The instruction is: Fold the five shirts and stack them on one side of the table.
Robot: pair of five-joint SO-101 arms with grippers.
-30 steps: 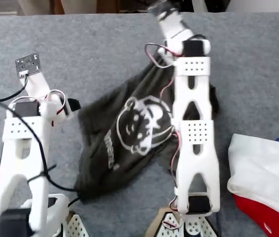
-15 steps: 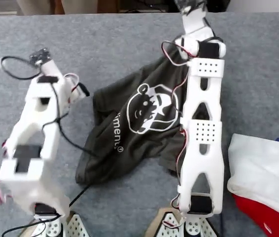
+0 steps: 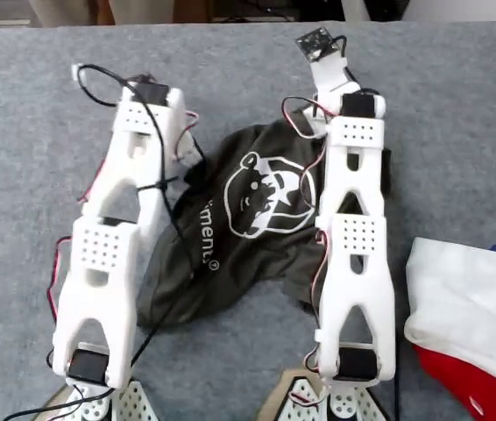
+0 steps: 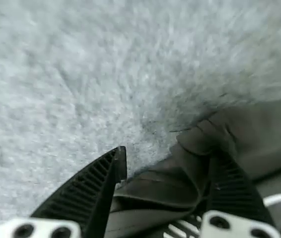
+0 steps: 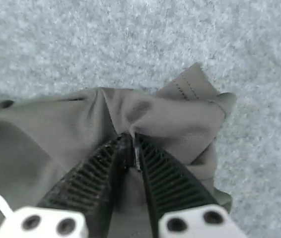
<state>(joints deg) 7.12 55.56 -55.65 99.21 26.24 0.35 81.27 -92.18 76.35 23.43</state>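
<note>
High view: The dark shirt (image 3: 230, 254) lay crumpled on the grey table (image 3: 38, 158), its white print facing up, between the left arm (image 3: 108, 254) and the right arm (image 3: 353, 246). Both arms were stretched out over its far edge, one at each side. A white garment (image 3: 467, 298) rested on a red garment (image 3: 458, 377) at the table's right edge, well apart from the dark shirt. Whether that pair was properly folded could not be determined.

Left wrist view: The left gripper (image 4: 168, 161) stood released, its jaws spread to either side of a bunched fold at the shirt's edge. Cloth sat between the fingers but was not pinched.

Right wrist view: The right gripper (image 5: 132, 141) was clenched on a ridge of the shirt's cloth close to a stitched corner, fingertips met with fabric between them.

Assessment: The step in hand appeared to be taking hold of the dark shirt at two points to spread it flat before folding. The next move would call for the left jaws to close on the fold, then for both arms to draw apart evenly, so that neither grip slips.
</note>
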